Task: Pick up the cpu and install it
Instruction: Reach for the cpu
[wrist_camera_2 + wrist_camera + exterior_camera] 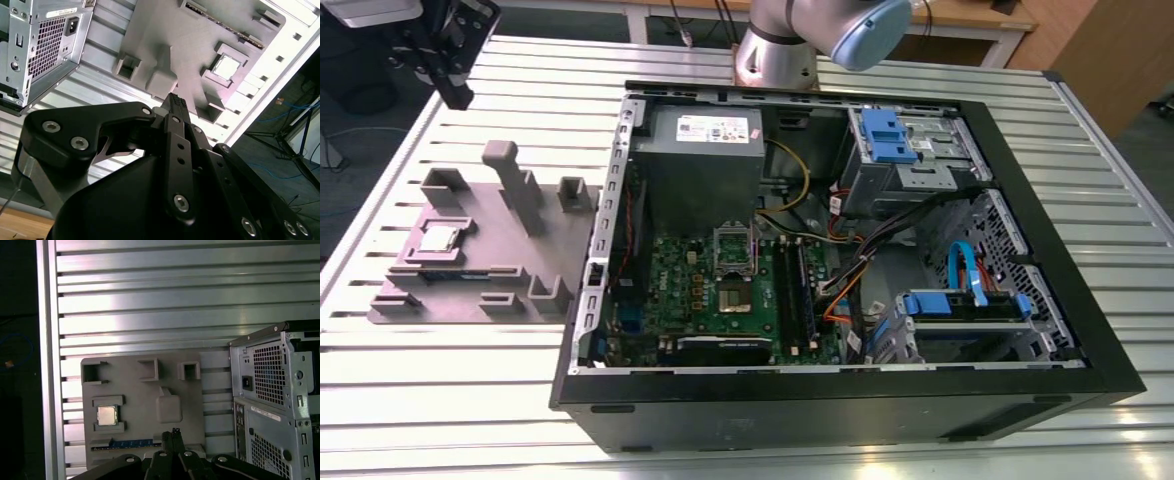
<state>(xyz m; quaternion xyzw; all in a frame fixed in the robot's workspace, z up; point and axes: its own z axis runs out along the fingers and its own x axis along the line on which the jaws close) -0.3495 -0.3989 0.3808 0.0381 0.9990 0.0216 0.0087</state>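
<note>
On grey fixture plate point(487, 255), exterior view's left of open PC case point(854, 412): cpu point(440, 238), square, shiny silver top, seated flat in a raised frame. Gripper point(173, 433) well apart, fingers together, empty. Bare slatted table point(480, 400) around plate.

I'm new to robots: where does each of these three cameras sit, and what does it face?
Exterior view: off the arm, looking down at the open computer case, grey holder, cpu; arm and gripper show.
First wrist view: rides the wrist, looks past the gripper's tip at holder and case.
Second wrist view: rides the wrist, looks along the gripper's black body at the holder.
Shared: all three show the cpu in the holder.
</note>
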